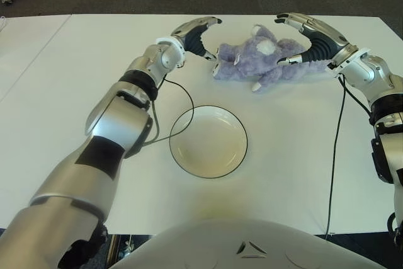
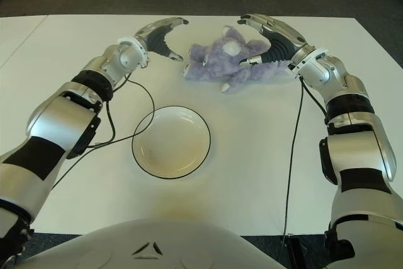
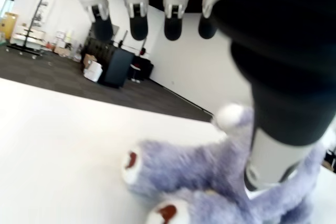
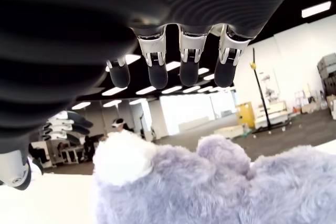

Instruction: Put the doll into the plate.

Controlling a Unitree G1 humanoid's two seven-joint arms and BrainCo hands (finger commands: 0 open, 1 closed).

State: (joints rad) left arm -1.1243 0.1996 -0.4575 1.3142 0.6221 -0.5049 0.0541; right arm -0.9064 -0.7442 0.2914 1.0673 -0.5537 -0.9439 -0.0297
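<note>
White counter (image 1: 75,80) carries the purple doll (image 1: 264,61) at its far side, beyond the empty plate (image 1: 208,141). Left robot hand (image 1: 198,37) and right robot hand (image 1: 302,41) flank it, fingers spread, holding nothing. Best to close both together, low on its body.

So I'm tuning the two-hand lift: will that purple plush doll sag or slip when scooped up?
The doll looks soft and furry, so it will probably sag between the left hand and right hand, both open beside it. Its fuzzy pile likely grips well. It seems light and unlikely to roll.
</note>
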